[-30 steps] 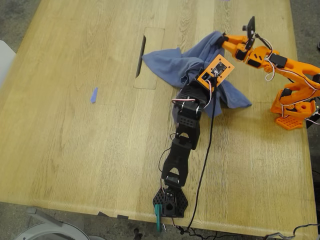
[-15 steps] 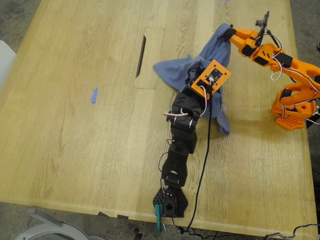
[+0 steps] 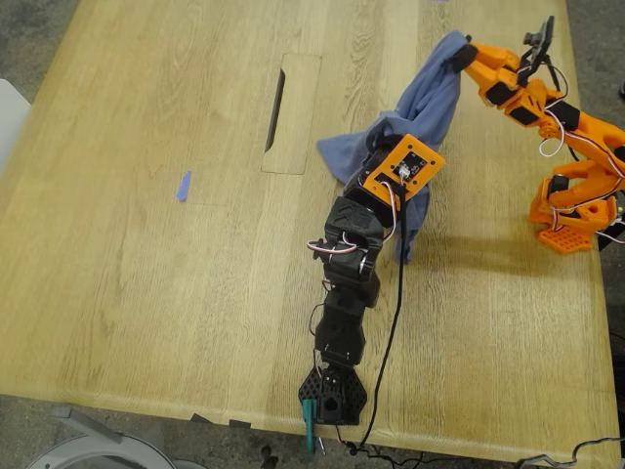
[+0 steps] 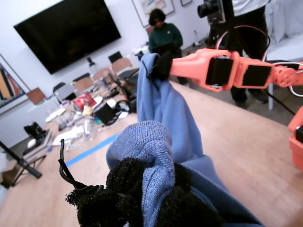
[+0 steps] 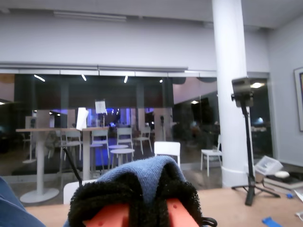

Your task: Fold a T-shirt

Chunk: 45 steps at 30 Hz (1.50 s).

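The periwinkle-blue T-shirt [image 3: 431, 94] hangs bunched between both grippers, lifted mostly off the table. My first gripper [image 3: 372, 158], on the black arm, is shut on a gathered fold of the T-shirt [image 4: 165, 113]; its black padded jaws [image 4: 142, 201] pinch the cloth. My second gripper [image 3: 458, 57], on the orange arm at the exterior view's right, is shut on another edge of the cloth higher up, and also shows in the first wrist view [image 4: 161, 65]. In the second wrist view the jaws of my second gripper [image 5: 135, 203] clamp a blue fold [image 5: 142, 172]. A tail of cloth [image 3: 405, 239] droops toward the table. No print shows.
The wooden table [image 3: 146, 274] has a slot cut-out [image 3: 275, 98] to the exterior view's left of the shirt. A tiny blue scrap [image 3: 184, 186] lies further left. The orange arm's base [image 3: 574, 210] stands at the right edge; the black arm's base [image 3: 332, 396] is clamped at the near edge.
Both grippers have risen, the second shifting toward the exterior view's upper right and the first drawing back toward its base, pulling the T-shirt up off the table. The spread cloth has narrowed into a hanging bundle.
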{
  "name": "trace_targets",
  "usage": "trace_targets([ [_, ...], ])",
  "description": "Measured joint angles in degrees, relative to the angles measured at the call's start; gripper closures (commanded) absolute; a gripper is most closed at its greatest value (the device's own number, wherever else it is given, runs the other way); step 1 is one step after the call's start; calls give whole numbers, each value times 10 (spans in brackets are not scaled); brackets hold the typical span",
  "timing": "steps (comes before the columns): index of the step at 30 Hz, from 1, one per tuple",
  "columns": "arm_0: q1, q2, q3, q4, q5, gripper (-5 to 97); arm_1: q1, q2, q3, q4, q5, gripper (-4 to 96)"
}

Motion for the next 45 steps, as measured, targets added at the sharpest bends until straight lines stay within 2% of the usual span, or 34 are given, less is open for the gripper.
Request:
trace_targets([
  [16,25,40,0,-69,6,918,-69,0,-63,-26,-34,915],
  [30,26,64,0,-152,6,918,-82,-11,-174,-17,-38,914],
  [45,38,64,0,-205,6,918,-133,-26,-181,-59,-62,914],
])
